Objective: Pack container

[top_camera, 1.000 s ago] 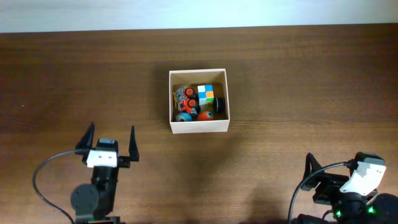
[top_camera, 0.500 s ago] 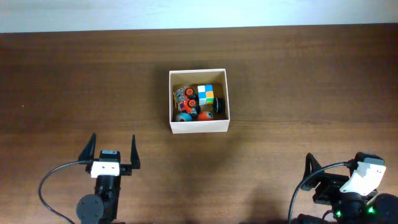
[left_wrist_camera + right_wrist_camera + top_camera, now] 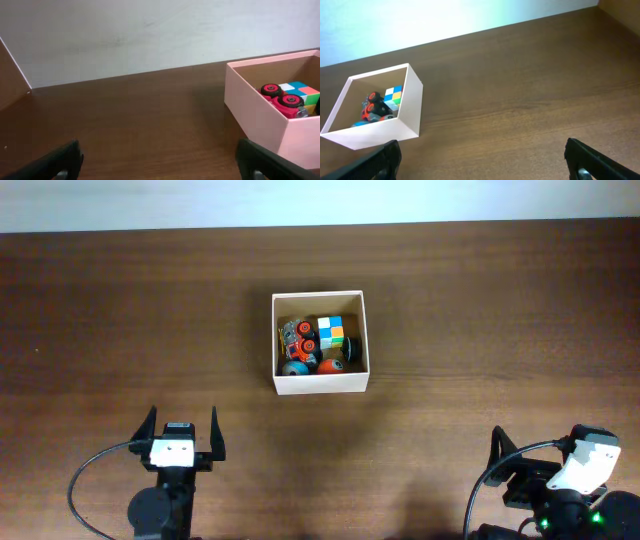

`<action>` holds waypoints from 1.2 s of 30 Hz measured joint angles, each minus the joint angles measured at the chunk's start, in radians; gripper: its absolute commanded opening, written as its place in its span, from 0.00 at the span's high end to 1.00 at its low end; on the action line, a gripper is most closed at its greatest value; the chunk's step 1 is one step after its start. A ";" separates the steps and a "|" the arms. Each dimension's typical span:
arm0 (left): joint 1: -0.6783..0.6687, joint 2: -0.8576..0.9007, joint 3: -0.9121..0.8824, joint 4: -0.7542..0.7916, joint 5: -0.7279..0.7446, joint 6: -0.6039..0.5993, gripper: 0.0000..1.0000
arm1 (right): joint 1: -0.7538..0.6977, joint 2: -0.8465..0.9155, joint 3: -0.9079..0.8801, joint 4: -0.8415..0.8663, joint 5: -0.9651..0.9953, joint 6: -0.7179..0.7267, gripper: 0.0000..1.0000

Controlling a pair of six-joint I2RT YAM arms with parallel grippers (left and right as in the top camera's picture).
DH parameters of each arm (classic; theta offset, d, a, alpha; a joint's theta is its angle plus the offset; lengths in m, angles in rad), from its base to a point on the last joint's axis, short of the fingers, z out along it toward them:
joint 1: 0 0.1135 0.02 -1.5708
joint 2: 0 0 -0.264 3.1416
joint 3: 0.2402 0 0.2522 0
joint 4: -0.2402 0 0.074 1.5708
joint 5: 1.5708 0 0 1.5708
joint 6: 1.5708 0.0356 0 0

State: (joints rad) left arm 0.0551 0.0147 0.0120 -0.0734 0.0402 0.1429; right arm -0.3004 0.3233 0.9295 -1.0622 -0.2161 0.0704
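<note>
The container, a square cream-walled box, stands mid-table. Inside lie a multicoloured cube, a toy car with red wheels, an orange ball and a blue-grey ball. My left gripper hovers near the front left, well short of the box, open and holding nothing. In the left wrist view the left gripper spans bare wood, with the container at the right. My right gripper is open and holding nothing, with the container far to its left.
The right arm sits at the front right corner with cables looping beside it. A pale wall runs behind the far table edge. Dark wood tabletop surrounds the box.
The left arm has drawn back toward the front table edge, away from the container, with its jaws still wide. The right arm and the box contents have not moved.
</note>
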 measured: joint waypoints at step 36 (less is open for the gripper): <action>0.000 0.000 0.000 -0.001 -0.007 0.000 0.01 | 0.000 0.000 0.000 0.000 0.000 0.000 0.01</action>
State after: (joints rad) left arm 0.0551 0.0147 0.0120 -0.0742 0.0334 0.1429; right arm -0.3008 0.3233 0.9295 -1.0618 -0.2161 0.0708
